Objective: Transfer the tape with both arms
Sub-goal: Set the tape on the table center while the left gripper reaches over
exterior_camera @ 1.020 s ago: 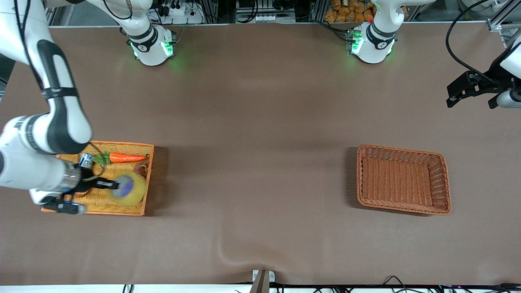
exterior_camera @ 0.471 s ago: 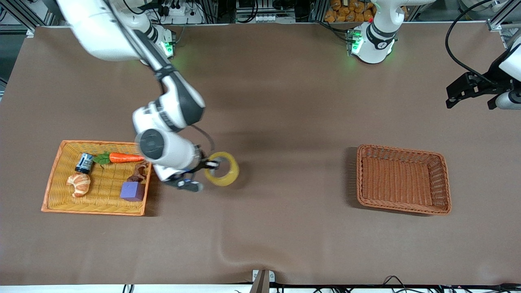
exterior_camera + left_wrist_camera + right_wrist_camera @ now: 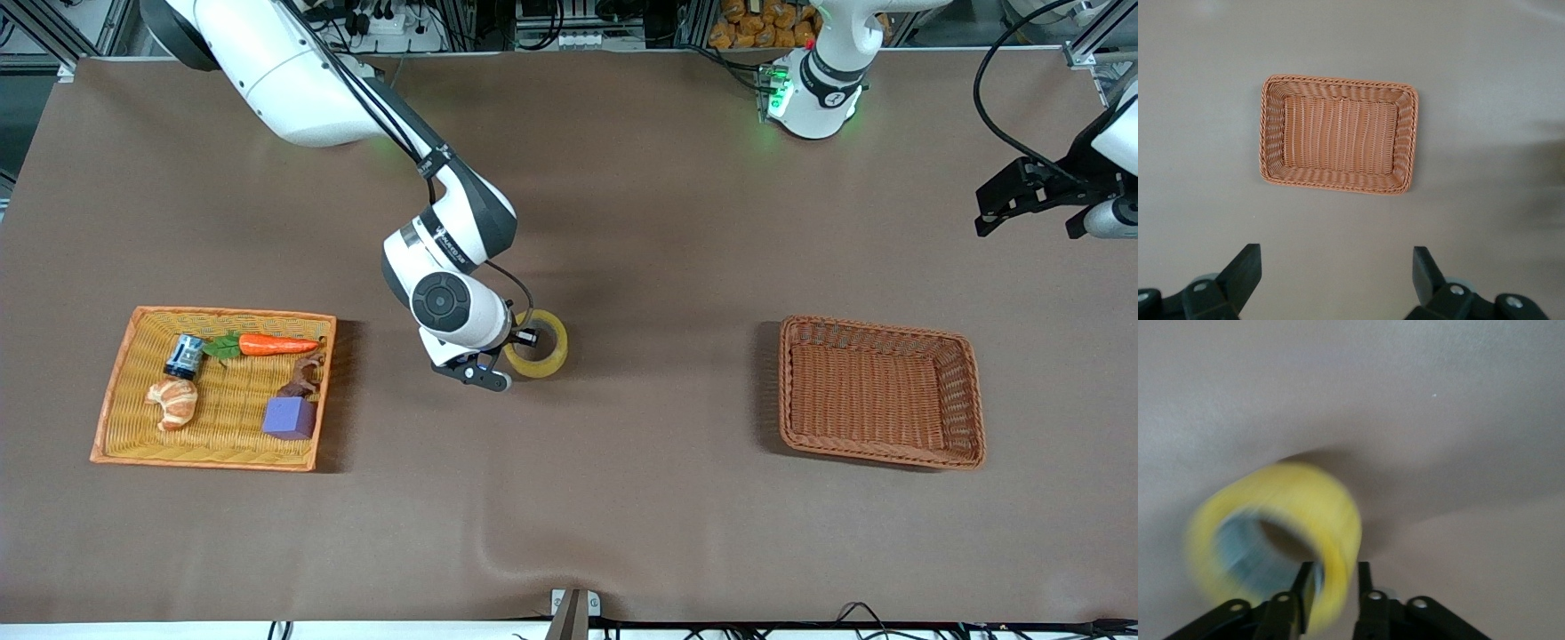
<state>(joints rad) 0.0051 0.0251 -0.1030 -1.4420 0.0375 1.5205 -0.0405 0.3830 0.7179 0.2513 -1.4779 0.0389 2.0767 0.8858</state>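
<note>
The yellow tape (image 3: 539, 345) is a ring in my right gripper (image 3: 523, 339) over the middle of the table. In the right wrist view the tape (image 3: 1295, 527) has its wall between the two black fingers, one inside the ring and one outside; my right gripper (image 3: 1333, 577) is opening. My left gripper (image 3: 1022, 197) waits high near the left arm's end of the table. In the left wrist view my left gripper (image 3: 1337, 263) is open and empty, looking down on the brown basket (image 3: 1337, 133).
An orange tray (image 3: 124, 449) at the right arm's end holds a carrot (image 3: 276, 344), a croissant (image 3: 172, 401), a purple cube (image 3: 289, 418), a small can (image 3: 184, 355) and a brown item. A brown wicker basket (image 3: 880, 393) stands toward the left arm's end.
My right arm has lifted the tape out of the orange tray and carried it to the middle of the table, toward the left arm's end. The left arm has not moved.
</note>
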